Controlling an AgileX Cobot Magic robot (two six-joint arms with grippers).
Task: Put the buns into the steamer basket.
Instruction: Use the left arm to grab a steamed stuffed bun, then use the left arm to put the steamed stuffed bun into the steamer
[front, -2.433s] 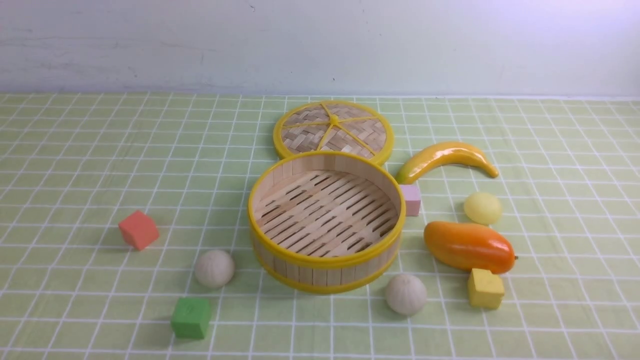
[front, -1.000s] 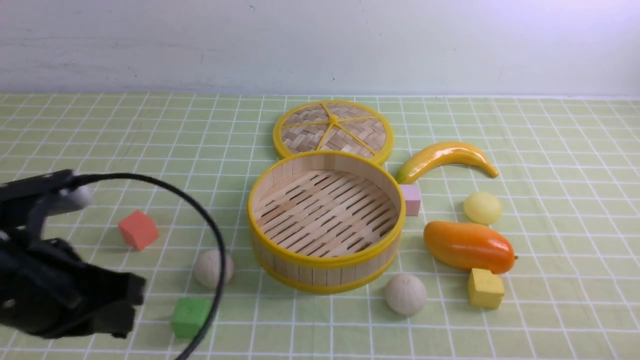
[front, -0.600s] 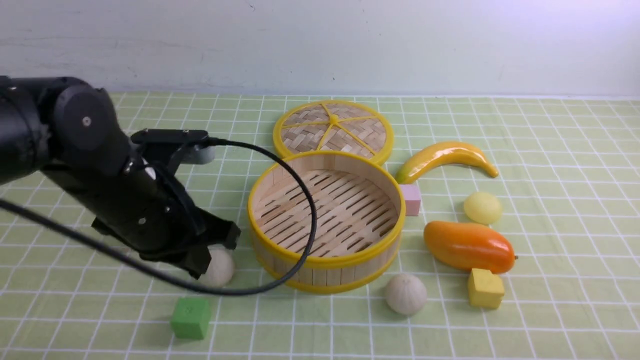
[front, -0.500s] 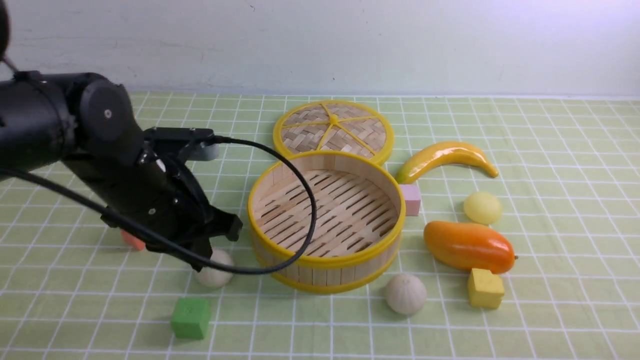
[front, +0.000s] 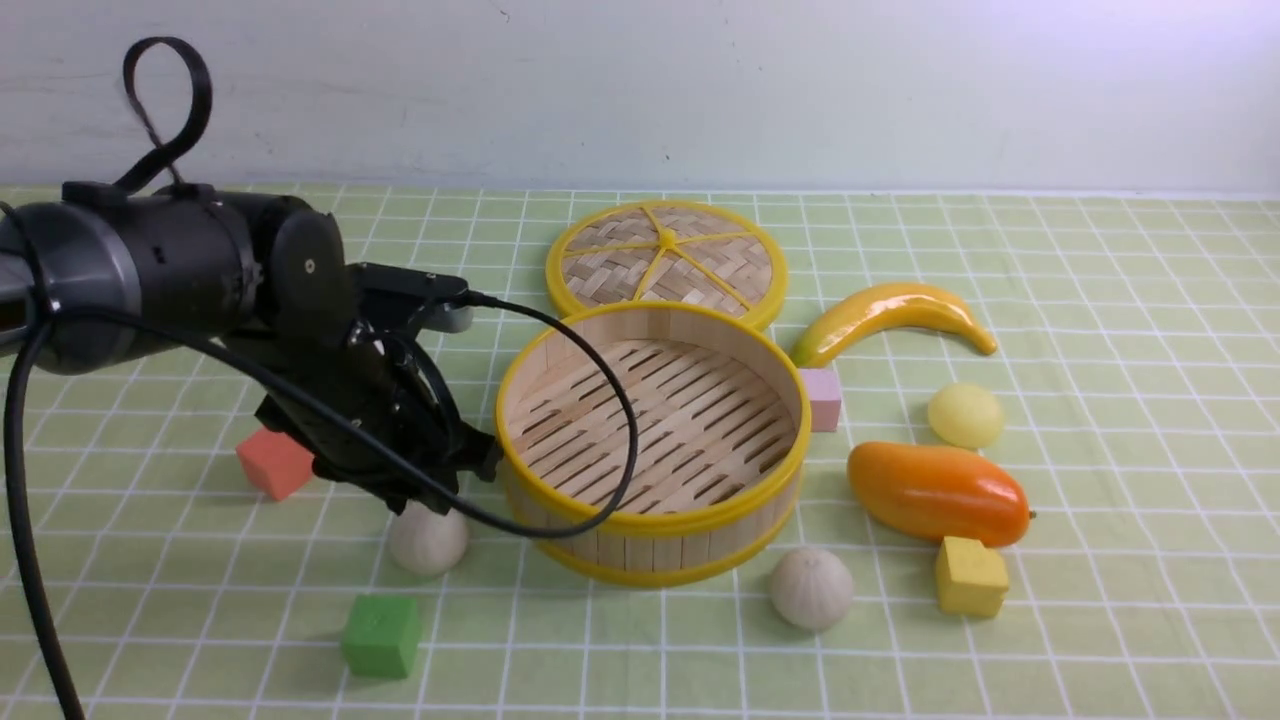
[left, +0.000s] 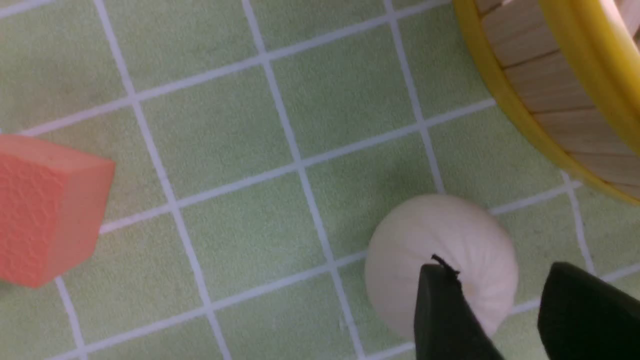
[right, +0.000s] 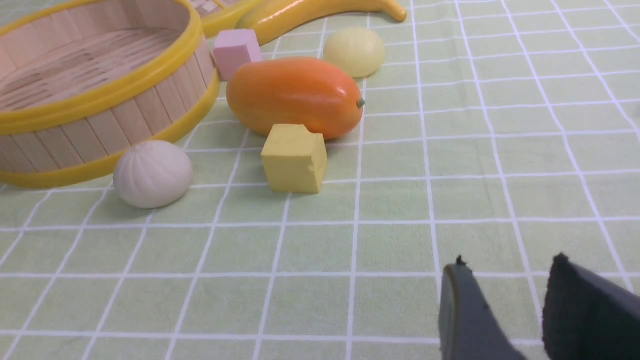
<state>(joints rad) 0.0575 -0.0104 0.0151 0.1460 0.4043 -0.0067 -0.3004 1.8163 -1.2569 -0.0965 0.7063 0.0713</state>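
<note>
Right under L pincer, off-white bun on cloth, jaws part-open, nothing held, steamer basket just beside.

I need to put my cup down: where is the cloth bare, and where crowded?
Bare: the cloth right of the banana and mango, and the near strip between the green cube and the right off-white bun. Crowded: right of the steamer basket.

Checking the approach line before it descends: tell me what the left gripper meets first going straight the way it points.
The off-white bun beside the steamer basket, most likely: in the left wrist view the left gripper points at it, jaws apart. Its height above is unclear.
</note>
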